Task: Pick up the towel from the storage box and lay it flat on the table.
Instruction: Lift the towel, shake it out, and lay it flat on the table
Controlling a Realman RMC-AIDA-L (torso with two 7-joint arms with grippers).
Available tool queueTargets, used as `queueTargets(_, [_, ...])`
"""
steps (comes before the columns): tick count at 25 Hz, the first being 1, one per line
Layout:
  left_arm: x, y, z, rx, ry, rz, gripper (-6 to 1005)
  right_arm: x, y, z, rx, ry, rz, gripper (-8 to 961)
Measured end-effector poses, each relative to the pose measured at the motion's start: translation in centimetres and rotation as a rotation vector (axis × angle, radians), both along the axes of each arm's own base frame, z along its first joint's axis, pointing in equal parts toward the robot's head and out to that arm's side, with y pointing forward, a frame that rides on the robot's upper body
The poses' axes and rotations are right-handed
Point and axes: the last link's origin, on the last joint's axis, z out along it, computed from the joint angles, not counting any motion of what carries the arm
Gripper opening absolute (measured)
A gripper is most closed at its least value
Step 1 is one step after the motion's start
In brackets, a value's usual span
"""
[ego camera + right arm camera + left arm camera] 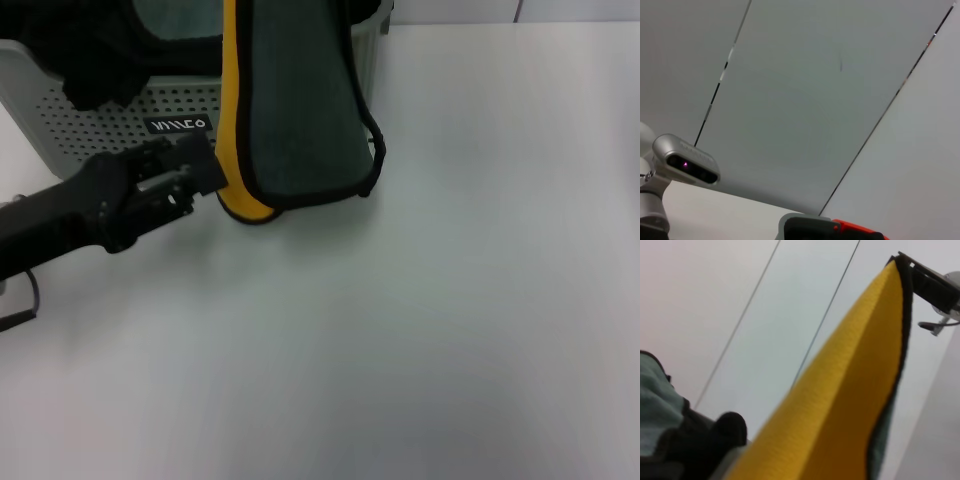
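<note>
towel [300, 120] hung limp and light (soft plush); left gripper [200, 175] was beside its yellow lower edge; right gripper unseen.

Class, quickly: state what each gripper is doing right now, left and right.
Left gripper: at the hanging towel's lower yellow edge, by the storage box; grip cannot be told.
Right gripper: not in view.

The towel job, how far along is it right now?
Done: the towel is lifted and hangs upright in front of the storage box, its top out of the head view. In hand: the left gripper is beside its low yellow edge; whether it grips is unclear. The right gripper is not visible. Left: spreading it flat on the table.
</note>
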Motion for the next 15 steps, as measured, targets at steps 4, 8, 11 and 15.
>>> queueTargets(4, [0.4, -0.1, -0.8, -0.034, 0.002, -0.017, 535, -0.1, 0.1, -0.2, -0.001, 0.000, 0.006, 39])
queueTargets(8, [0.8, 0.1, -1.3, -0.038, 0.000, -0.026, 534, -0.2, 0.2, -0.4, 0.004, 0.001, 0.017, 39])
queueTargets(11, [0.7, 0.2, -1.5, -0.030, 0.007, -0.020, 533, -0.3, 0.2, -0.5, 0.003, 0.002, 0.018, 40])
queueTargets(15, [0.6, 0.4, -1.6, -0.027, 0.013, -0.006, 533, -0.4, 0.2, -0.6, 0.005, 0.004, 0.021, 40])
